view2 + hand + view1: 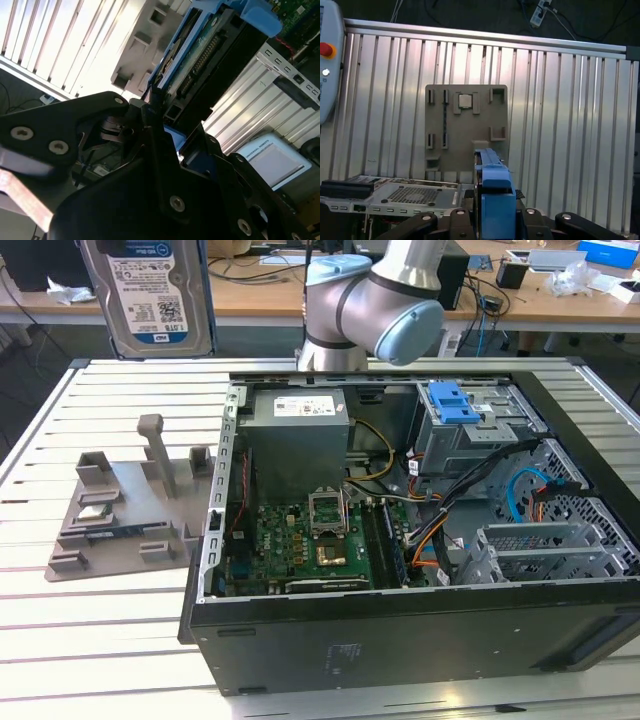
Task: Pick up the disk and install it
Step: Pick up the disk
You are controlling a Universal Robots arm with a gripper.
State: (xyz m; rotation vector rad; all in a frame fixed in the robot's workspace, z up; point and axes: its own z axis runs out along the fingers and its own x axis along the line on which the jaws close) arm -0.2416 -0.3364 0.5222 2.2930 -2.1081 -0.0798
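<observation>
The black gripper (pixel 494 220) clamps the blue-railed, silver-grey rectangular metal disk (pixel 160 295) between its jaws, long axis running straight out from them, aloft over the grey plastic fixture (pixel 466 130) beside the open black computer case (pixel 400 630).

Silver arm (pixel 410 260), pale-blue joint cap (pixel 408 332) — black hand (pixel 495 220), silver screws (pixel 422 218).

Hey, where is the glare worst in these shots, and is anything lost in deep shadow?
In the second wrist view, the slatted table is blown out almost to white, while the pincer gripping the disk is near black in the foreground. In the first wrist view, the table shows only soft streaky sheen. In the exterior view, the light is even, and only the computer case outer wall is dark.
</observation>
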